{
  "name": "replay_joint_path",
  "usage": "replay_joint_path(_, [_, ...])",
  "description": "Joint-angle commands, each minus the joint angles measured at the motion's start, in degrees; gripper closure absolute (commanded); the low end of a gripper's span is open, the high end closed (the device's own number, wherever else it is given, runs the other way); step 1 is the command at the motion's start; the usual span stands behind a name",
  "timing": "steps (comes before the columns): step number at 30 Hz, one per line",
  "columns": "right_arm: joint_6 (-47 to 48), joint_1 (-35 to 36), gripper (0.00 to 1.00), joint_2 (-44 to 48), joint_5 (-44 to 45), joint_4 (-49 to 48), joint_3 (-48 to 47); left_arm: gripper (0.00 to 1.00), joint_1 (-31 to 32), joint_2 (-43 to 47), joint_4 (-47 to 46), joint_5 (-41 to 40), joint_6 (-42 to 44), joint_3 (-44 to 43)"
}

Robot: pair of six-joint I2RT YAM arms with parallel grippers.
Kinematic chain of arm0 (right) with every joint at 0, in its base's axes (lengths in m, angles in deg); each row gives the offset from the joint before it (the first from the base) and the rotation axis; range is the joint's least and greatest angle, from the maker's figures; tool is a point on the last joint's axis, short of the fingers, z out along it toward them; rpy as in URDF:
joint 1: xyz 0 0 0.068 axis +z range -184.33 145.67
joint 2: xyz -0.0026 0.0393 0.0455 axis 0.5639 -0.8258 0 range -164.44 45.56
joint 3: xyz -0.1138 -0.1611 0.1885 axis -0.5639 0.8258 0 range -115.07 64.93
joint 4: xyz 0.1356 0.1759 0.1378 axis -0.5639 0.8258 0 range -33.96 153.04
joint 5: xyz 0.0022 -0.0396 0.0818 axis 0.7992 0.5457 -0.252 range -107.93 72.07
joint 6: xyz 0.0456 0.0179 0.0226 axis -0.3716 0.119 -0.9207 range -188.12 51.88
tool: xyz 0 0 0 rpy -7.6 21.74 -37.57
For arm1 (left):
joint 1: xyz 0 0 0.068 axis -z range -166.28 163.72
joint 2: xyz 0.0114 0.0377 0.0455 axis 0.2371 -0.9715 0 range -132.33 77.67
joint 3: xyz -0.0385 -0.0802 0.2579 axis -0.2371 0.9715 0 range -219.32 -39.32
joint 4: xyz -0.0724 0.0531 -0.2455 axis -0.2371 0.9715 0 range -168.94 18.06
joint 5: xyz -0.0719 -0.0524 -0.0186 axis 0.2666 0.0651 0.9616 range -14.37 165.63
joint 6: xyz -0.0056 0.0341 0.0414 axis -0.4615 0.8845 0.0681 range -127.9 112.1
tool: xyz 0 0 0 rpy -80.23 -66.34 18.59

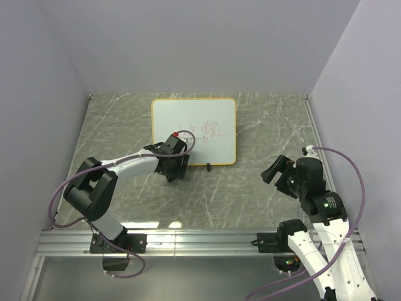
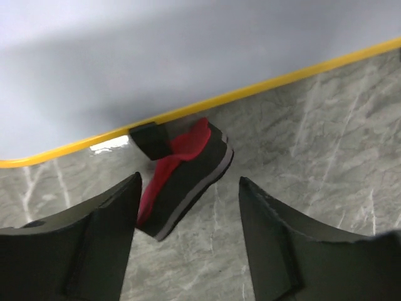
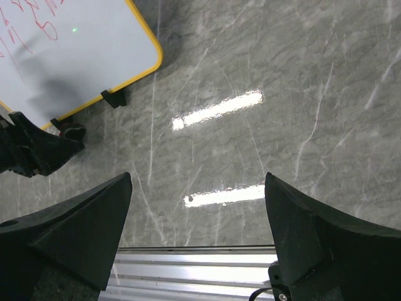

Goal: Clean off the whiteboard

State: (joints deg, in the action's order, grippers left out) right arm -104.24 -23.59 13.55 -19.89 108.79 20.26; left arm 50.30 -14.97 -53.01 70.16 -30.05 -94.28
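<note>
From overhead, the whiteboard (image 1: pixel 194 130) lies flat on the grey marbled table (image 1: pixel 250 200), towards the far side and a little left of centre, with red scribbles (image 1: pixel 210 133) across its middle. The left arm reaches out to the board's near edge, and the left gripper (image 1: pixel 177 164) hangs right over the rim at the near-left corner; its jaws can't be read from up here. The right gripper (image 1: pixel 276 172) sits well off to the right, apart from the board, over bare table. Down on the left wrist camera, the two dark fingers (image 2: pixel 81 244) stand apart, released, nothing clamped. Between them a red-and-black eraser (image 2: pixel 188 172) lies tilted on the table, its far end up against the board's yellow rim (image 2: pixel 263 88) beside a small black clip (image 2: pixel 150 139). It lies close by the left-hand finger, with a clear gap to the other. Over to the right wrist camera, the fingers (image 3: pixel 326 244) are spread wide with only marble between them, a metal rail (image 3: pixel 188 269) running below, and the board's corner sits away at the upper left
</note>
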Motion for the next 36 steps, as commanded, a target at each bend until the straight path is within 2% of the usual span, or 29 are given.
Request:
replay_joint_path(1, [0.52, 0.33, 0.07, 0.63, 0.64, -0.72, -0.34, 0.34, 0.07, 0.35, -1.33, 3.97, -0.08, -1.9])
replay_joint_path(4, [0.61, 0.33, 0.07, 0.46, 0.72, -1.07, -0.25, 0.36, 0.77, 2.1, 0.51, 7.05, -1.92, -3.04])
replay_joint_path(7, [0.61, 0.33, 0.07, 0.02, 0.81, -1.25, -0.16, 0.41, 3.05, 4.04, 2.1, 13.9, -4.11, -5.23])
replay_joint_path(11, [0.61, 0.33, 0.08, -0.07, 0.99, -1.42, -0.07, 0.43, 5.79, 7.91, 5.08, 13.57, -7.02, -7.62])
replay_joint_path(12, [0.61, 0.33, 0.08, -0.07, 0.99, -1.42, -0.07, 0.42, 5.79, 8.7, 5.79, 12.34, -7.38, -7.88])
replay_joint_path(13, [0.61, 0.33, 0.08, -0.07, 0.82, -1.51, -0.07, 0.3, 5.79, 9.84, 6.32, 9.11, -6.94, -8.14])
replay_joint_path(14, [0.61, 0.33, 0.08, 0.02, 0.81, -1.51, -0.16, 0.22, 5.7, 10.2, 6.58, 7.16, -6.24, -8.06])
replay_joint_path(15, [0.7, 0.42, 0.08, 0.1, 0.73, -1.51, -0.07, 0.19, 5.7, 10.2, 7.11, 5.67, -4.76, -7.88])
replay_joint_path(20, [0.96, 0.42, 0.08, -0.07, 0.11, -1.34, -0.16, 0.17, 4.82, 6.16, 7.29, 1.0, -1.32, -6.48])
replay_joint_path(26, [1.14, 0.42, 0.07, 1.86, -0.5, -1.51, -0.42, 0.09, 3.68, 3.0, 2.63, 1.08, 0.53, -4.63])
replay_joint_path(36, [0.79, 0.42, 0.06, 2.92, 0.55, -0.37, -0.6, 0.14, 3.68, -1.84, 0.17, 1.52, 0.97, -3.76])
